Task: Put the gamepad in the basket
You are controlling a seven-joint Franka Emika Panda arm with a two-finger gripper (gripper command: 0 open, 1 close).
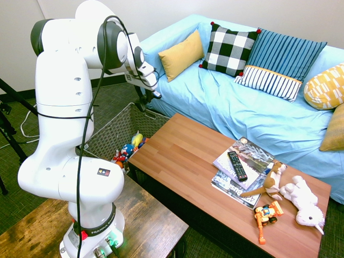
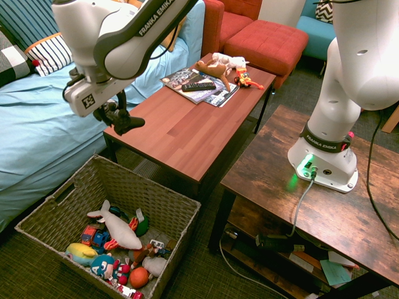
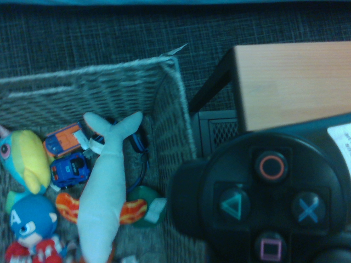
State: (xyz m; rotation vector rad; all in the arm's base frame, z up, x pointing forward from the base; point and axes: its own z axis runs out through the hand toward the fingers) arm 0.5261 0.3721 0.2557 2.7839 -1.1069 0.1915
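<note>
Gripper (image 2: pixel 118 118) is shut tight on the gamepad (image 2: pixel 126 122); basket (image 2: pixel 181 215) sits below it, to the left in the wrist view

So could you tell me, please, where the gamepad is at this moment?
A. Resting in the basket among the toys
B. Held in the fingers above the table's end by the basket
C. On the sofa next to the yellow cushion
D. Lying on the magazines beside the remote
B: the second exterior view shows the black gamepad clamped in the gripper, hanging over the table end, with the basket below and beside it.
</note>
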